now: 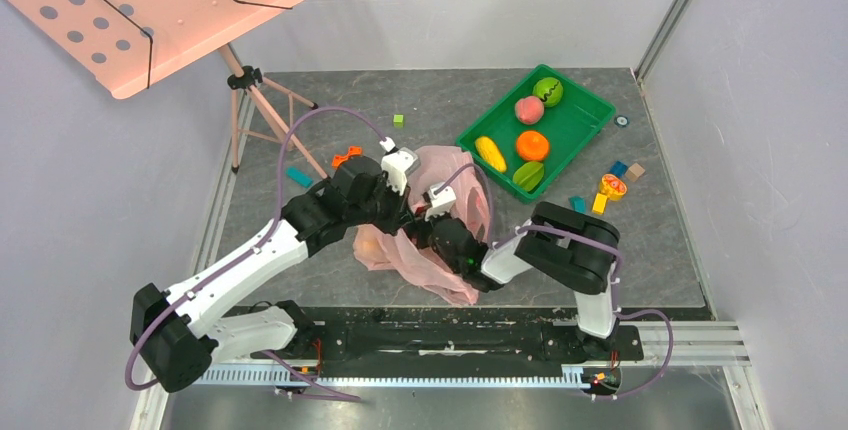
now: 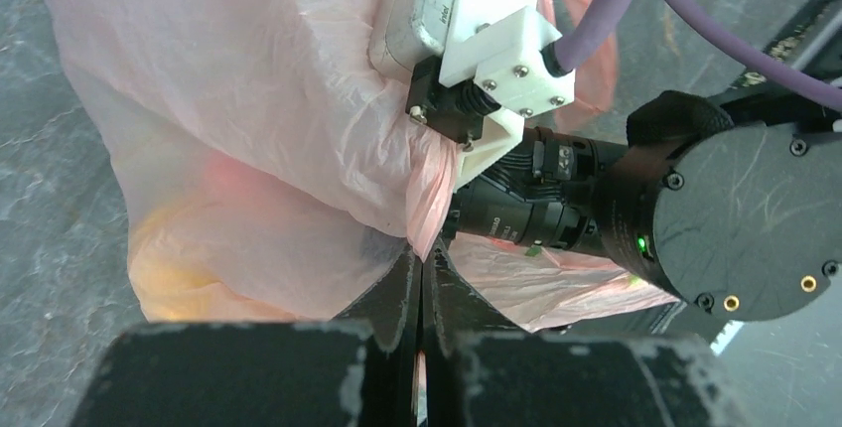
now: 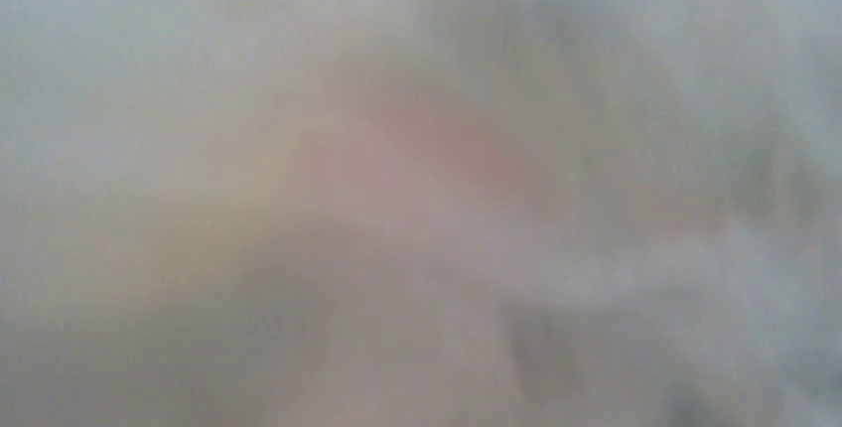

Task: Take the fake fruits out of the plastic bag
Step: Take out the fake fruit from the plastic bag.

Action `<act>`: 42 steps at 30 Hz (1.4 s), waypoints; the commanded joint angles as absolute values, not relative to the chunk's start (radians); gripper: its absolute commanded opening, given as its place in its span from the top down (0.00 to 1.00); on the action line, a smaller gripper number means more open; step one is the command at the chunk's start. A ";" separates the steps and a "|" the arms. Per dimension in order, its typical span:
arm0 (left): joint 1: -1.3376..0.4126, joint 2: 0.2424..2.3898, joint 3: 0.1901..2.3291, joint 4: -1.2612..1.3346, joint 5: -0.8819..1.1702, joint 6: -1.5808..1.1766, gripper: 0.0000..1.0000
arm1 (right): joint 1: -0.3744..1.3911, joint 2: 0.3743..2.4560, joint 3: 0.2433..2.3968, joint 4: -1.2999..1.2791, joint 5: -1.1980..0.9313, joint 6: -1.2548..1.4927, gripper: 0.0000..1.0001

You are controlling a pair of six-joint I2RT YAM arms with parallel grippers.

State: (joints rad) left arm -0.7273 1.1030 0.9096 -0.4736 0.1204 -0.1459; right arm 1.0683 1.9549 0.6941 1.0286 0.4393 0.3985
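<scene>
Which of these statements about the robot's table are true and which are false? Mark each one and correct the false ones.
1. The left gripper is shut on a fold of the plastic bag. True.
2. The green tray holds nothing. False: it holds an orange, among other things.
3. The right wrist view shows the fruits sharply. False: it is one blurred haze.
4. The music stand is at the table's far left corner. True.
5. The plastic bag lies in the green tray. False: it lies on the table, outside the tray.
</scene>
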 commanded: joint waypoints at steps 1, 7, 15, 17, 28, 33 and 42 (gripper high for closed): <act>-0.703 1.101 0.917 -0.498 0.027 -0.146 0.98 | 1.069 1.832 0.620 1.135 0.433 0.381 0.32; -0.701 1.107 0.916 -0.519 -0.016 -0.138 0.98 | 1.080 1.744 0.534 1.132 0.428 0.372 0.32; -0.696 1.089 0.920 -0.525 -0.038 -0.132 0.98 | 1.082 1.649 0.461 1.099 0.397 0.362 0.32; -0.696 1.092 0.921 -0.524 -0.029 -0.135 0.98 | 1.083 1.616 0.449 1.079 0.395 0.355 0.32; -0.697 1.079 0.902 -0.510 -0.020 -0.150 0.98 | 1.088 1.415 0.389 0.942 0.375 0.311 0.32; -0.696 1.076 0.894 -0.502 -0.026 -0.165 0.98 | 1.089 1.336 0.370 0.871 0.342 0.305 0.31; -0.697 1.067 0.869 -0.456 -0.021 -0.209 0.98 | 1.090 1.155 0.370 0.673 0.253 0.272 0.30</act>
State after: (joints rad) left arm -0.7006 1.0927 0.8841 -0.5137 -0.0093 -0.1558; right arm 1.0843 1.2427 0.3698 0.7624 0.3012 0.3065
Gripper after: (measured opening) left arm 0.022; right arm 0.741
